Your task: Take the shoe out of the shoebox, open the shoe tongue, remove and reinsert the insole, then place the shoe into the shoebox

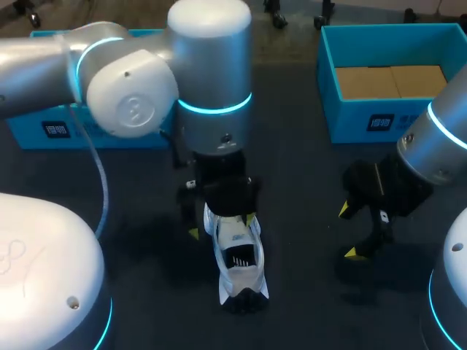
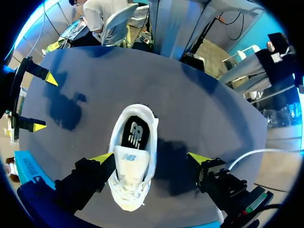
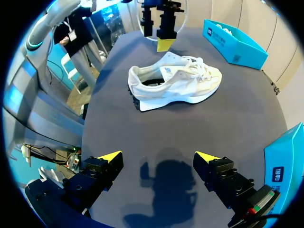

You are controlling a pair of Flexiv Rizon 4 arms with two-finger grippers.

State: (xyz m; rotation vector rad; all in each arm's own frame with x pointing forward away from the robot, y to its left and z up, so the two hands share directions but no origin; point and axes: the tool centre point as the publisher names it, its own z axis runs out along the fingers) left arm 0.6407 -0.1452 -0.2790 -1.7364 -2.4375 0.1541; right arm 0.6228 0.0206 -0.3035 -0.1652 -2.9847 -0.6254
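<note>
A white shoe (image 1: 238,257) stands upright on the dark table, just under my left gripper (image 1: 222,224). In the left wrist view the shoe (image 2: 129,164) lies between the widely spread fingers; one yellow tip (image 2: 102,158) sits beside the tongue and the other is well clear. A black insole (image 2: 135,134) shows in the shoe's opening. My right gripper (image 1: 348,232) hangs open and empty to the right of the shoe. From the right wrist, the shoe (image 3: 176,83) lies side-on, well ahead of the open right gripper (image 3: 158,156). The blue shoebox (image 1: 350,120) stands open at the back right.
Brown cardboard lines the shoebox floor (image 1: 390,80). A second blue box (image 1: 44,131) stands at the back left, partly hidden by my left arm. In the left wrist view, my right gripper (image 2: 42,102) hangs over the table beyond the shoe.
</note>
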